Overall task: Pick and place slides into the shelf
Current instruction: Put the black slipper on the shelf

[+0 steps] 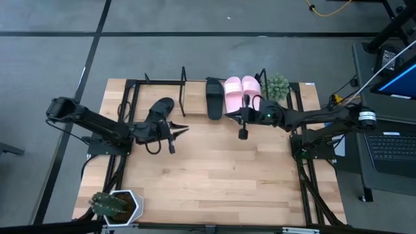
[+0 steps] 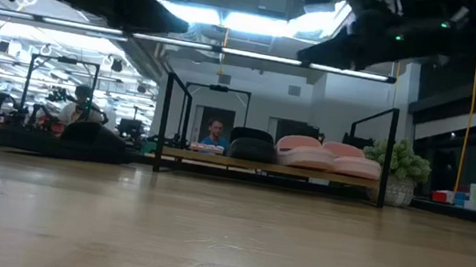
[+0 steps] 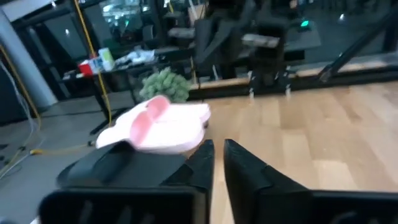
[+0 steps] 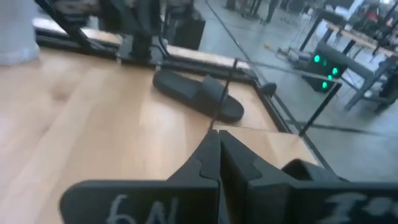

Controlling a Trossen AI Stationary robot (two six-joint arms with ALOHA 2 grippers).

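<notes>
Hovering by the black slide (image 1: 160, 112) on the tabletop (image 1: 214, 175), just left of the shelf (image 1: 184, 97), my left pincer (image 1: 174, 133) has fingers nearly together, grasping nothing. My right pincer (image 1: 243, 133), shut and empty, hangs near the shelved black slide (image 1: 214, 97) and two pink slides (image 1: 242, 91).

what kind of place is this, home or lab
Most likely a robotics lab or workshop: an open hall with ceiling strip lights, a laptop beside the wooden table, and a person at the back.
</notes>
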